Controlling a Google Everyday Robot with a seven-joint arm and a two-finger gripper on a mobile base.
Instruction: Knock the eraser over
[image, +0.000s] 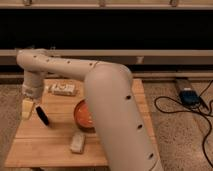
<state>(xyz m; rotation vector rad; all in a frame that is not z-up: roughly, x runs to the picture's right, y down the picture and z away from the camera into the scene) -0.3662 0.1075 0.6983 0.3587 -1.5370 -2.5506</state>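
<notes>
The eraser (42, 116) is a small slim black block on the left part of the wooden table (50, 150), leaning or lying at a slant. My gripper (27, 108) hangs at the table's left edge, just left of the eraser and well above it. It does not touch the eraser. My white arm sweeps across the middle of the view and hides part of the table.
An orange bowl (81, 114) sits right of the eraser, half hidden by my arm. A white packet (64, 89) lies at the back. A pale block (77, 142) lies near the front. Cables and a blue device (188, 96) are on the floor at right.
</notes>
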